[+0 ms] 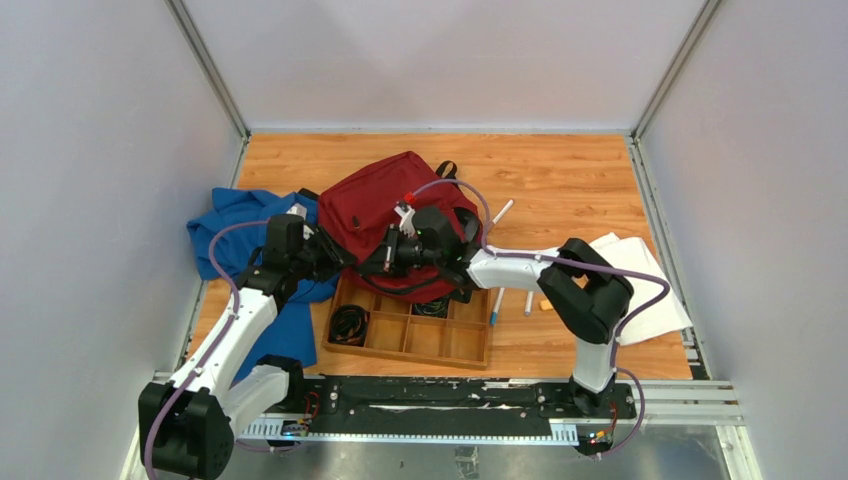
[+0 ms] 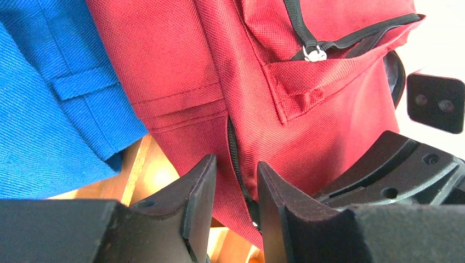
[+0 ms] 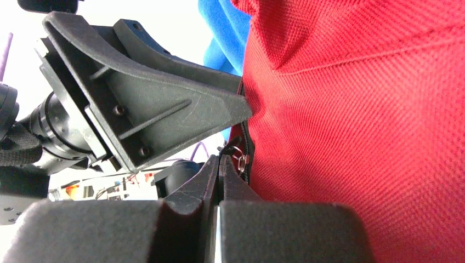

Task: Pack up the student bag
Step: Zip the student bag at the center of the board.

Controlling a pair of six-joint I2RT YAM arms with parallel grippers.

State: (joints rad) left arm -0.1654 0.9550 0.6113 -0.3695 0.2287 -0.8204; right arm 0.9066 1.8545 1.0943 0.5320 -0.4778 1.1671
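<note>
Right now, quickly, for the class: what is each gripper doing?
Left gripper: slightly apart, astride the student bag's zipper; whether it clamps cannot be told.
Right gripper: closed on the bag's zipper pull.

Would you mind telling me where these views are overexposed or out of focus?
Top external: evenly lit and sharp, with soft shadows under the arms. Left wrist: the student bag weave is crisp, the near fingers soft, the top-right corner blown white. Right wrist: background upper left washed out, right gripper fingers blurred, zipper pull fairly sharp.
</note>
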